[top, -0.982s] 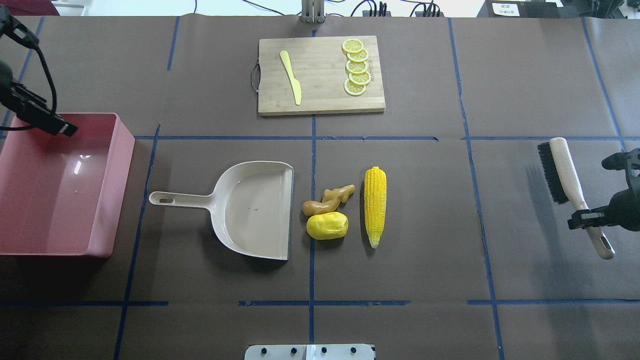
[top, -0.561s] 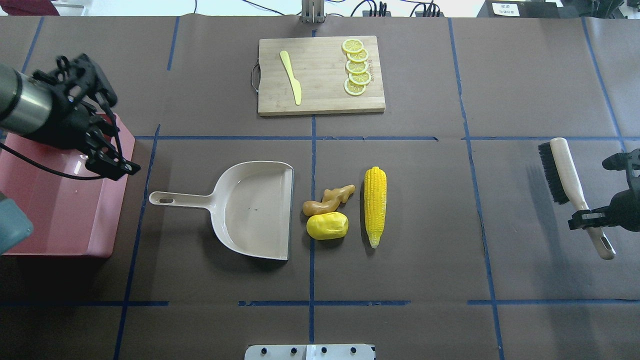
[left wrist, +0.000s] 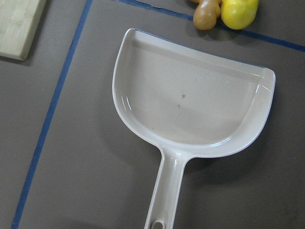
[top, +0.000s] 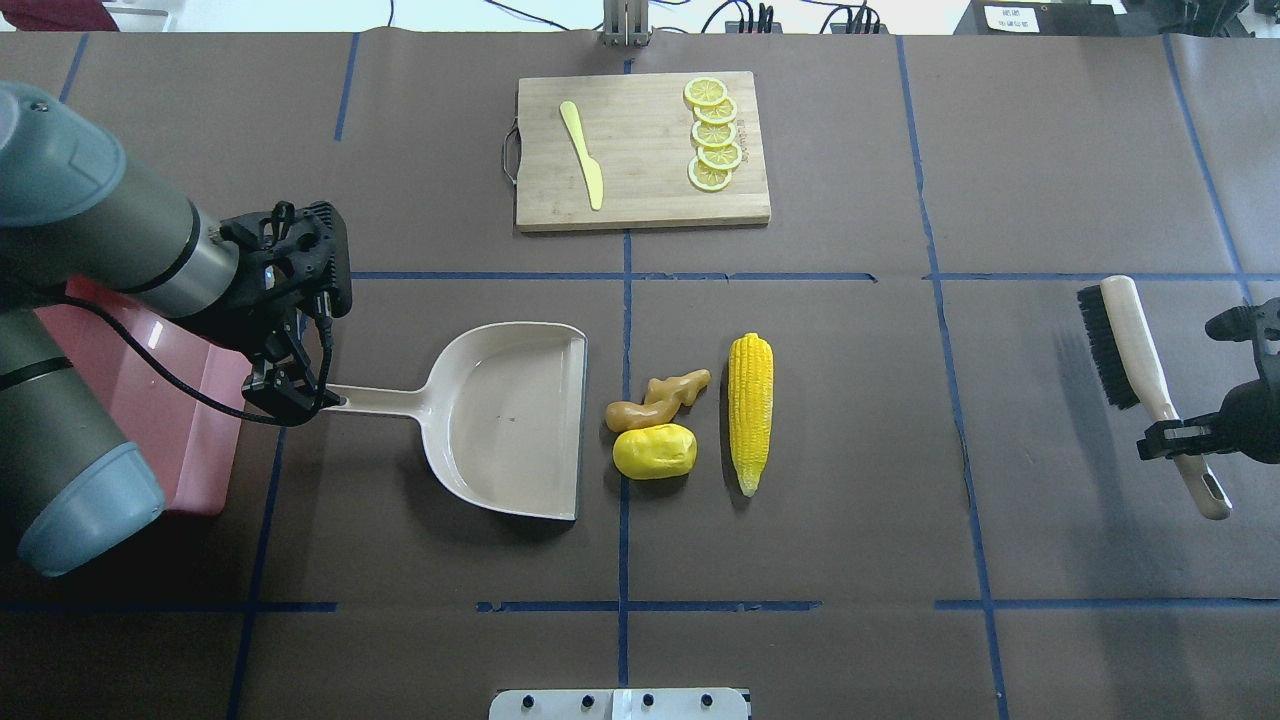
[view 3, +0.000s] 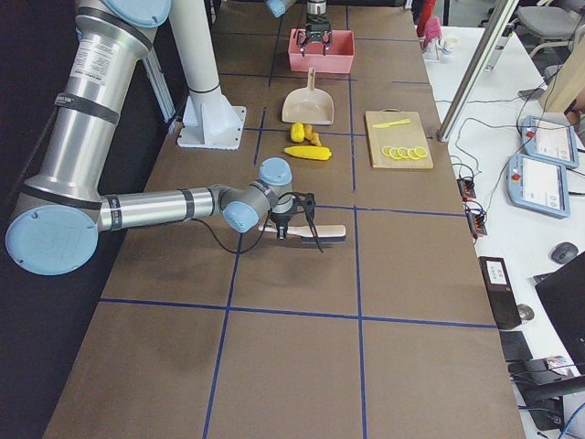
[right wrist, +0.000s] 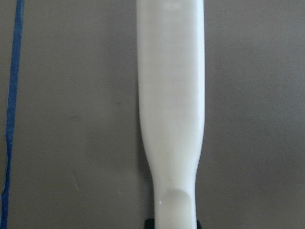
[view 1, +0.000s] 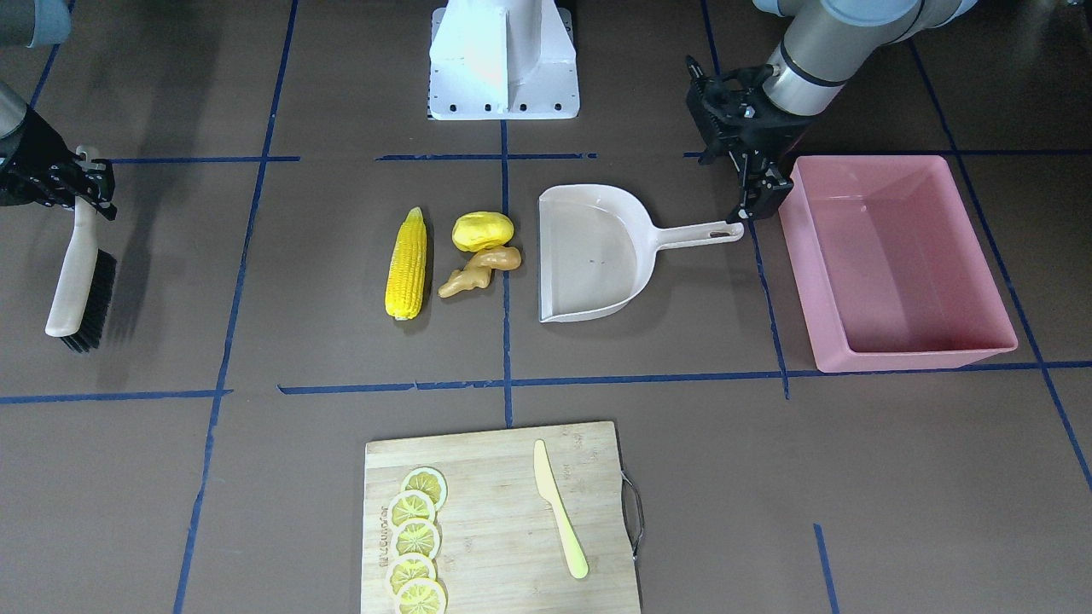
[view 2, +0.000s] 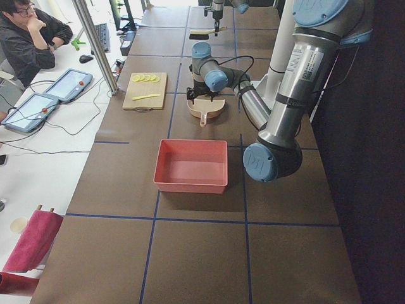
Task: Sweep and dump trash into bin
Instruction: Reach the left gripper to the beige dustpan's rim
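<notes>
The trash (top: pixel 655 451) lies mid-frame on the counter (top: pixel 1050 150), just right of the dustpan (top: pixel 510 420) mouth, with the corn cob (top: pixel 751 410) running parallel to it. The brush (top: pixel 1128 320), clamped in the right tool (top: pixel 1168 440), sits far right. The left tool (top: pixel 290 395) hangs over the pan's handle end, wide open.

The dustpan (top: pixel 505 420) lies mid-tabletop (top: pixel 900 520), its mouth toward the robot's right and its handle toward the left. Just off the mouth sit the ginger root (top: pixel 660 393) and, nearer the robot and against it, the rounded lump (top: pixel 654 451). The corn cob (top: pixel 750 412) lies just right of both. The bin (view 1: pixel 917 351) stands near the handle's end, where the left pincer (top: pixel 288 398) hangs, perhaps touching it. On the far side, a cutting board (top: pixel 640 190) carries a knife (top: pixel 582 155) at its left and lemon slices (top: pixel 713 133) at its right. Far to the right, the right pincer (top: pixel 1178 440) grips the brush (top: pixel 1135 350) by its handle.
</notes>
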